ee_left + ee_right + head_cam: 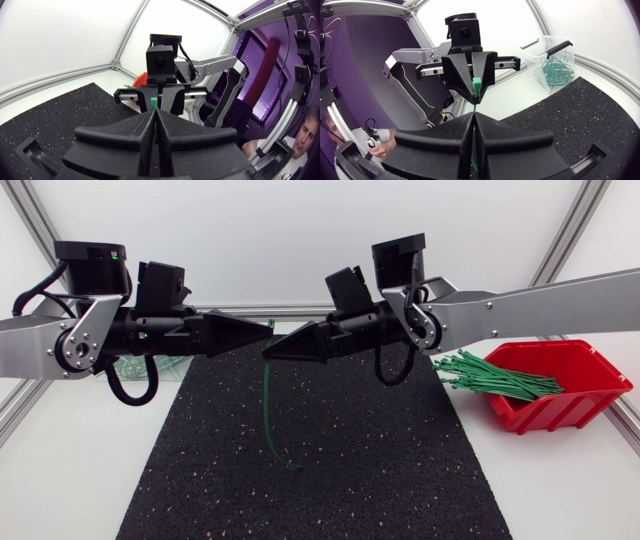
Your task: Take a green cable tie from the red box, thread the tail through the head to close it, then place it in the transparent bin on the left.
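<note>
The green cable tie point(266, 405) is held by both grippers, above the far middle of the black mat point(380, 470) that covers the centre of the bench. The left gripper point(268, 330) has its fingers pressed together on the tie's head, and a short green stub stands up at its tip. The right gripper point(268, 353) meets it tip to tip, just on the near side. It is clamped on the strap right behind the head, and in the right wrist view the green strap runs down through the seam between its fingers point(485, 137).

From that grip the rest of the strap hangs free. Its long axis runs from the grippers toward the near edge of the bench. The tail end reaches down to the mat and curls slightly toward the right side. The head points up and away, the tail down and nearer.

The red box point(590, 395) sits at the right edge of the bench, just off the mat. It holds a bundle of straight green ties point(500, 377) whose ends stick out over its rim toward the mat. The transparent bin point(536, 56) stands at the left edge, beyond the mat's far left corner, with curled green ties point(554, 70) inside.
</note>
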Robot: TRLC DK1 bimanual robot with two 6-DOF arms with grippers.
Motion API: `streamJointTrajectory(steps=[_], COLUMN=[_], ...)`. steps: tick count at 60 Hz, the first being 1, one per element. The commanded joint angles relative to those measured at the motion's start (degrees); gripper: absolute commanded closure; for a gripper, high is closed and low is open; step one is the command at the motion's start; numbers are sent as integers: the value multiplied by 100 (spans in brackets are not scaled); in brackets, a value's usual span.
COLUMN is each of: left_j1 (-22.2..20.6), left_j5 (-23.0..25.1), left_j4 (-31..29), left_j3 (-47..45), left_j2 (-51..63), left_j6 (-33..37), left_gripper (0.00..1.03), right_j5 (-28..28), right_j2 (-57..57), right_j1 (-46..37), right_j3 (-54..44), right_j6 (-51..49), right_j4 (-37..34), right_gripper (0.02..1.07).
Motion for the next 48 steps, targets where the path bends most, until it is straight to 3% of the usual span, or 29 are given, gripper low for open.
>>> streamJointTrajectory(steps=[1, 13, 36, 48], left_j1=[-29, 24, 85, 76], left_j5=[-2, -2, -11, -11], left_j4=[-10, -19, -63, -89], left_j3=[-173, -191, -200, -200], left_j2=[-63, -98, -169, -204], left_j6=[-83, -83, -74, -74], left_gripper=[99, 99, 99, 99], right_j5=[-19, 8, 324, 421], right_j2=[-207, -268, -400, -400], right_j1=[-56, -118, -118, -39], right_j3=[-96, -113, 19, 36], right_j6=[113, 51, -810, -880], right_j4=[70, 8, -1038, -1091], right_gripper=[101, 101, 101, 101])
